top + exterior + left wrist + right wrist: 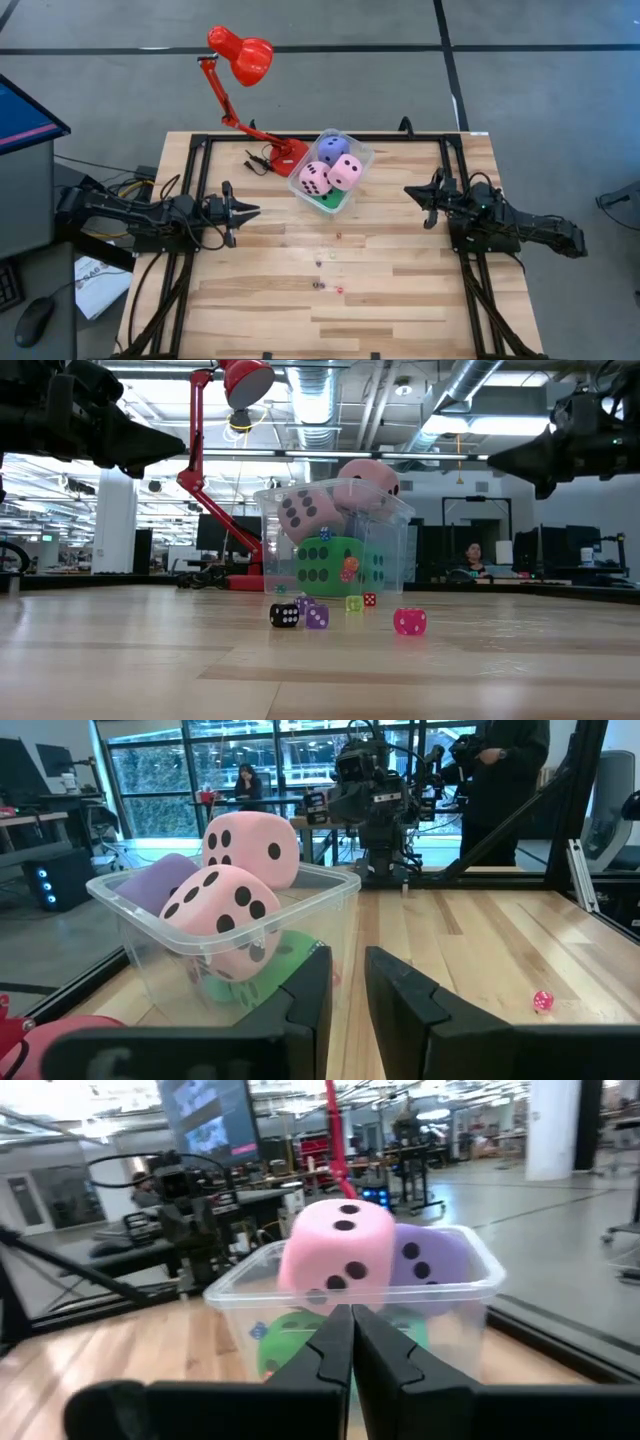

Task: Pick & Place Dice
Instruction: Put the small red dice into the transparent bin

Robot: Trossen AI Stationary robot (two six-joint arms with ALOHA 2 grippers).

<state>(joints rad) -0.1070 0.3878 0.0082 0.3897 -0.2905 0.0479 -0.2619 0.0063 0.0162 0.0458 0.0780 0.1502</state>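
While both arms wait at the table's sides, the tiny dice (328, 272) lie between them, near of the tub (331, 171). Neither arm is clearly nearer. The left hand (250, 211) has fingers slightly apart; the right hand (412, 190) has fingers together.

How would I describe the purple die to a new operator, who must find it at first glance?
Start at the red lamp on the table's far edge; the clear tub stands just beside its base. In the tub, the purple die sits on top at the far side. The two dice beside it are pink, and the green one lies underneath.
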